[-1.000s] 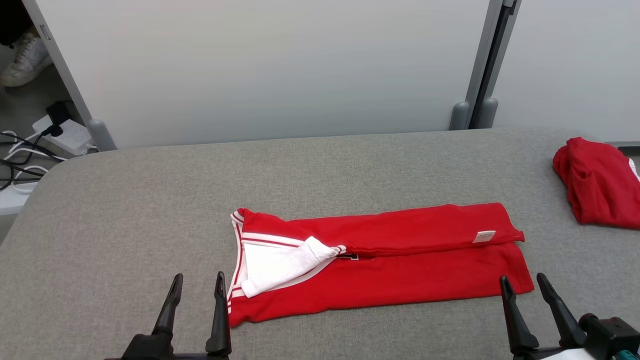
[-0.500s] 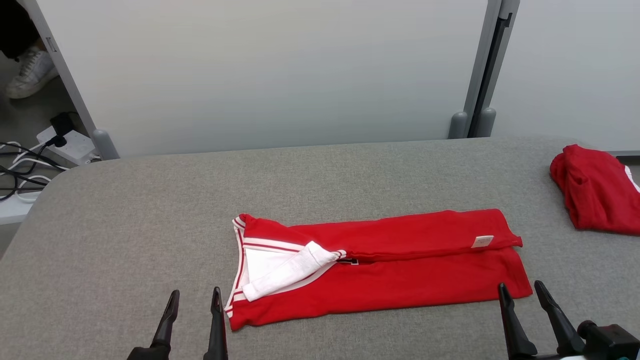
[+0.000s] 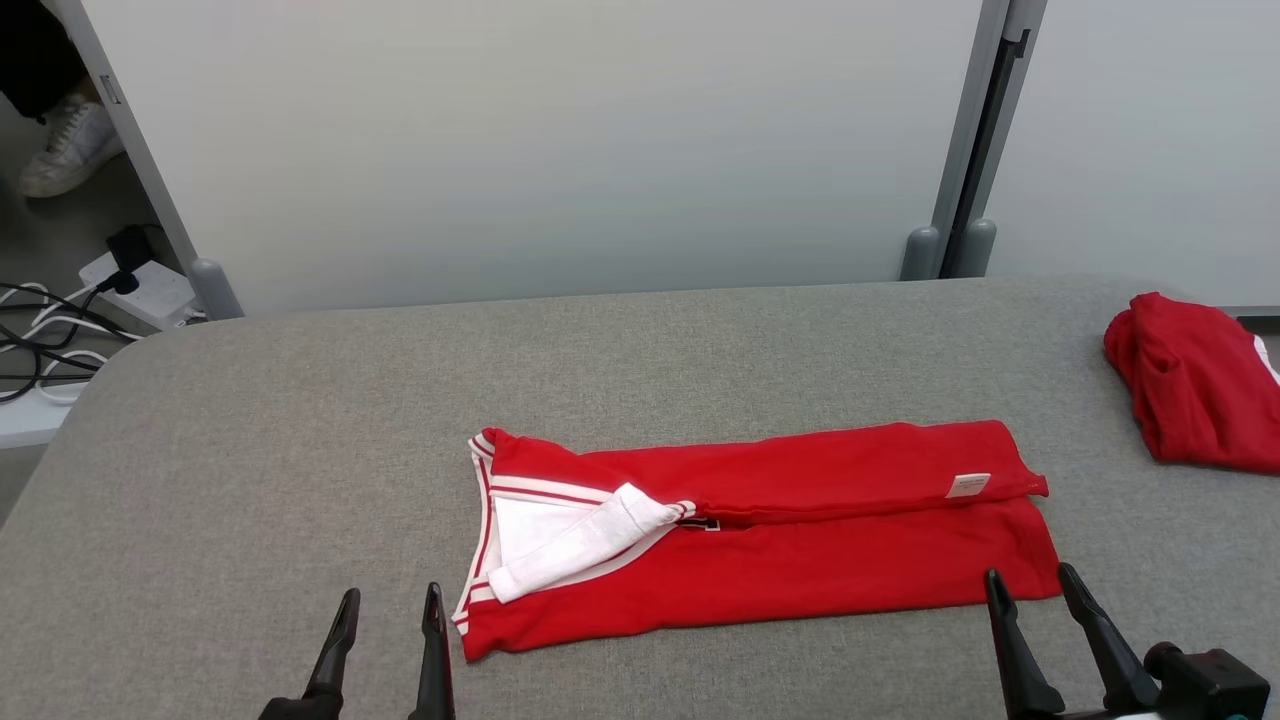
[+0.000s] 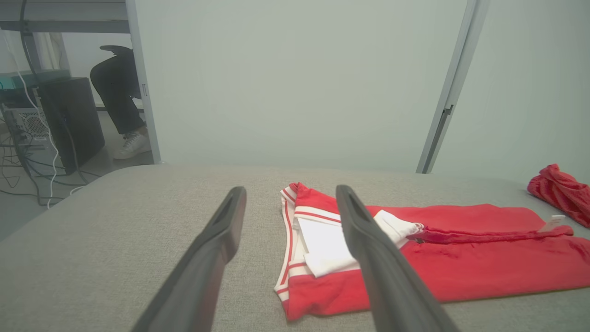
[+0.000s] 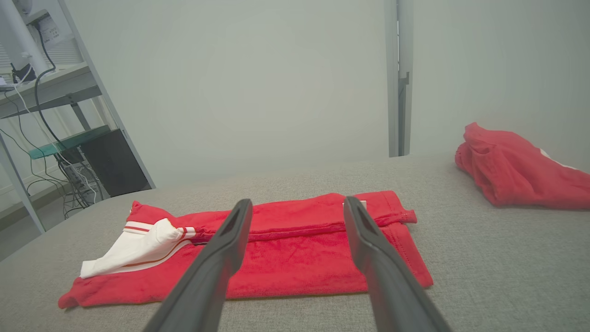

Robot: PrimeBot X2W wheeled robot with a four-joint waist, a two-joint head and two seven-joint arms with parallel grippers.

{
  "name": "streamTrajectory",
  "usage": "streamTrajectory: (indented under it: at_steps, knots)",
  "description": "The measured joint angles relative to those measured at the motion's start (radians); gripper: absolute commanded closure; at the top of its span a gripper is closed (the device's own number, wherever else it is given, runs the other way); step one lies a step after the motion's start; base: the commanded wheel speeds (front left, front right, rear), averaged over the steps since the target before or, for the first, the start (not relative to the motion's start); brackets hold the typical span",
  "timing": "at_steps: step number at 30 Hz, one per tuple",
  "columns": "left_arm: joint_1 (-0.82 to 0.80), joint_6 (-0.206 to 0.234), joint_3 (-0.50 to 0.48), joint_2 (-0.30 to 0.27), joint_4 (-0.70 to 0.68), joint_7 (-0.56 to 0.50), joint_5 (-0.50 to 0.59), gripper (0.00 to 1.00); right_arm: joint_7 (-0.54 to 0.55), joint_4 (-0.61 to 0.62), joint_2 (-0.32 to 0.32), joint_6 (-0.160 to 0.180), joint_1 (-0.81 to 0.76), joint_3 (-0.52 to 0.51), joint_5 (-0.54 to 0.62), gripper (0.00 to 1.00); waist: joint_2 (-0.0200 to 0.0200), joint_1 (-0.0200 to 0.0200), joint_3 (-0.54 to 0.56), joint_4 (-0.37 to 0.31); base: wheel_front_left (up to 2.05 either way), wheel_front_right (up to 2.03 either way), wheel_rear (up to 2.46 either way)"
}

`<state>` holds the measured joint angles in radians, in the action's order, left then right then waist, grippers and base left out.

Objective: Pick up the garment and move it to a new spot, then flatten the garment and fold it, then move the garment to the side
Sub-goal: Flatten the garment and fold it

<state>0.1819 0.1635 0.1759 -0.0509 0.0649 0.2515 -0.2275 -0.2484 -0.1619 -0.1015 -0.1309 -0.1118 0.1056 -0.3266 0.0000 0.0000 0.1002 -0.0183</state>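
Observation:
A red garment (image 3: pixel 780 540) with white trim lies folded into a long strip across the middle of the grey table (image 3: pixel 300 440); a white sleeve is tucked at its left end and a small label sits near its right end. It also lies ahead in the left wrist view (image 4: pixel 461 258) and the right wrist view (image 5: pixel 286 258). My left gripper (image 3: pixel 390 603) stands open just short of the garment's near left corner, touching nothing. My right gripper (image 3: pixel 1032 585) stands open by the near right corner, also empty.
A second red garment (image 3: pixel 1195 385) lies bunched at the table's far right edge. Pale partition panels (image 3: pixel 560 140) rise behind the table. A power strip and cables (image 3: pixel 110 290) sit on the floor at far left, near a person's white shoe (image 3: pixel 65 145).
The head camera tilted a little, so the whole scene sits lower. Both grippers drew back slightly toward the bottom edge. The garment has not moved.

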Motion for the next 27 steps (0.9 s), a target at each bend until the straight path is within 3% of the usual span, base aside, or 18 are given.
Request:
streamTrajectory:
  at_steps: [18, 27]
  knots:
    - [0.0, -0.005, -0.005, 0.0, 0.001, 0.0, 0.0, 0.0, 0.0, -0.031, 0.002, 0.0, 0.001, -0.002, -0.029, 0.0, 0.0, 0.0, -0.005, 0.009, 0.0, 0.0, 0.0]
    - [-0.005, -0.005, 0.025, 0.0, -0.019, 0.0, 0.0, 0.0, 0.0, -0.283, 0.019, 0.0, 0.119, -0.056, -0.163, 0.0, 0.0, 0.0, -0.032, 0.025, 0.0, 0.0, 0.0]
